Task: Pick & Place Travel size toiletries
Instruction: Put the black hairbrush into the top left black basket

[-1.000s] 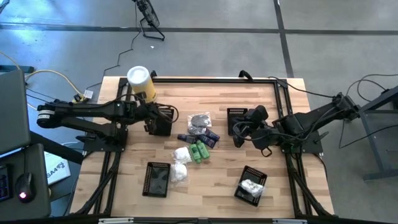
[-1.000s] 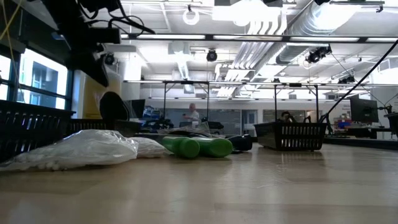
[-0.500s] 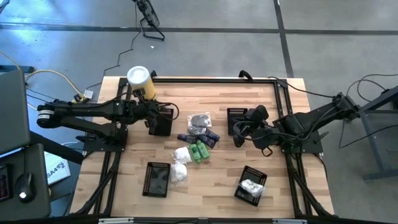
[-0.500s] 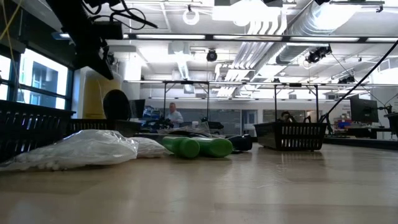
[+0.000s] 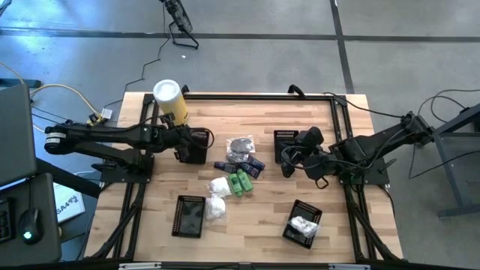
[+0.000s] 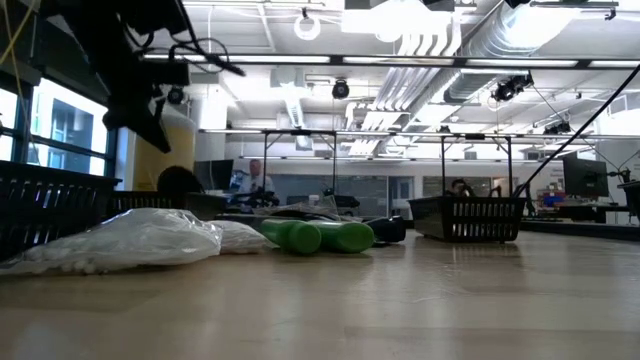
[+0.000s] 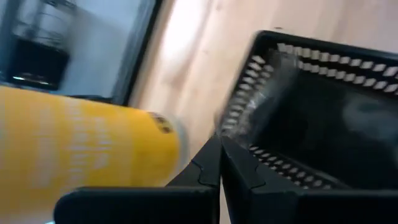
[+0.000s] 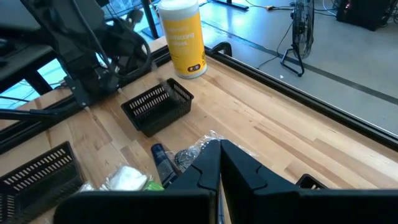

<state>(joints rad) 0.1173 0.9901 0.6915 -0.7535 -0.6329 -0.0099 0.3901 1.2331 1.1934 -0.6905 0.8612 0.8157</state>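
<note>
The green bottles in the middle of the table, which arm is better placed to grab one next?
Probably the right: the right gripper hangs nearer the green bottles; the left gripper is at a basket.

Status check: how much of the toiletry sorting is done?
Done: one white packet sits in the front-right basket. In hand: a thin, clear-greyish item; the left hand is at the back-left basket, fingers shut. Left: green bottles, blue tubes, silvery packet, white packets mid-table.

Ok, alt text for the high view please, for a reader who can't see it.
Overhead: toiletries lie heaped mid-table among four black mesh baskets. The left gripper is at the basket beside a yellow canister; the right gripper hovers right of the heap.
</note>
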